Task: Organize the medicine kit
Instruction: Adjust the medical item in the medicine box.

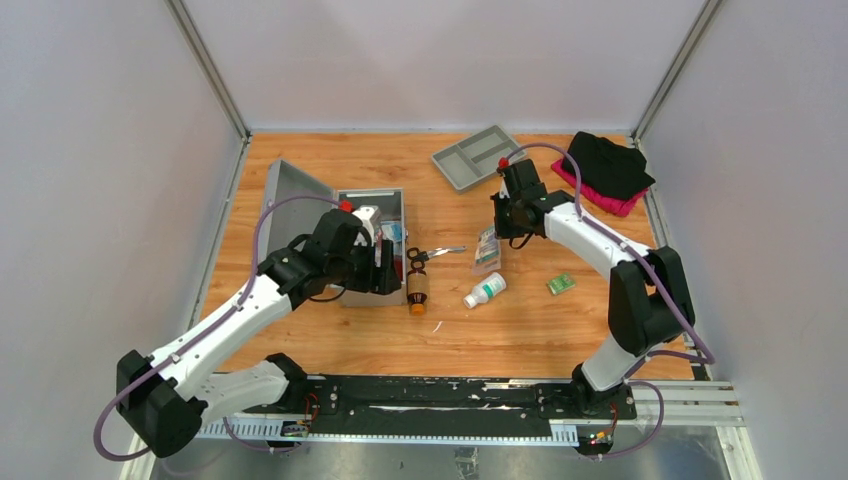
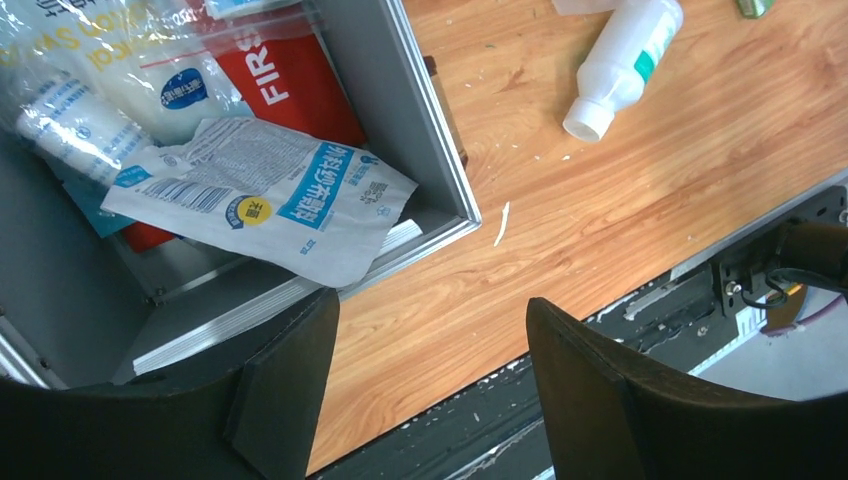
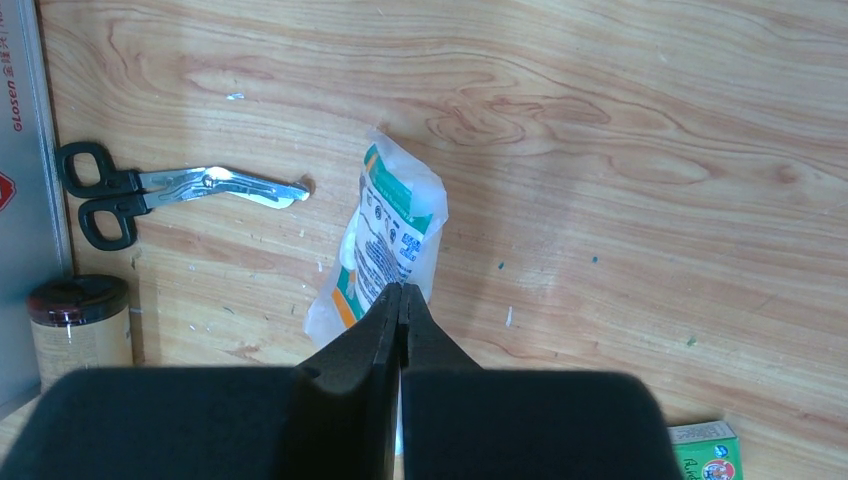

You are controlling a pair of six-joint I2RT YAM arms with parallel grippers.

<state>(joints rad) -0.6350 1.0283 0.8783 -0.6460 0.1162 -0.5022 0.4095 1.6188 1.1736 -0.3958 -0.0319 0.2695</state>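
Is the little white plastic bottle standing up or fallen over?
Fallen over. The white plastic bottle lies on its side on the wooden table, with its whole length flat against the wood.

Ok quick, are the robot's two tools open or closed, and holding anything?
Left tool: open, holding nothing.
Right tool: closed, holding the plastic packet.

The right claw [image 3: 400, 300] has its fingers pressed together, the tips pinching the near end of a clear packet [image 3: 390, 225] with green print, held above the wooden surface [image 3: 620, 180]. Left of the packet lie black-handled scissors [image 3: 160, 188] and, nearer, a brown jar [image 3: 80, 325]. Well right of the packet is a small green box [image 3: 708, 452].
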